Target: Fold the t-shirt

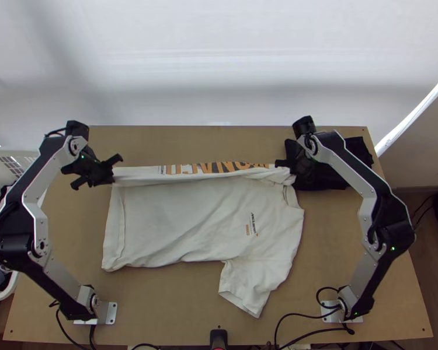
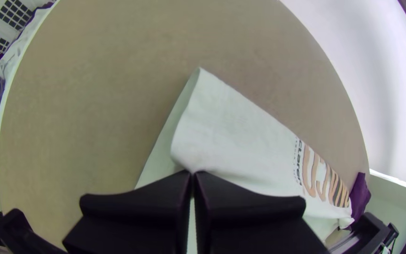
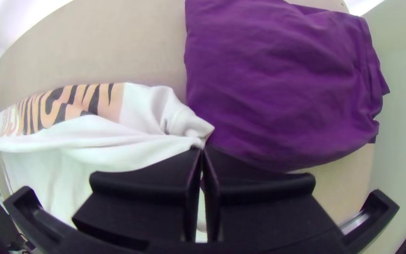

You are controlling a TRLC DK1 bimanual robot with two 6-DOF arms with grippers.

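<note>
Heads up, your left gripper (image 2: 193, 173) and right gripper (image 3: 202, 149) have jaws clamped at opposite ends of the t-shirt (image 1: 184, 219), so tugging unevenly could skew the fold.

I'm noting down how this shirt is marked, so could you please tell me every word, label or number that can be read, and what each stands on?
Large orange and dark lettering on the turned-over strip of the t-shirt: partly hidden by the fold, no whole word readable.
Small dark line beside it: too small to read surely.
Small chest print, dark and orange: brand-like, left unquoted.
</note>
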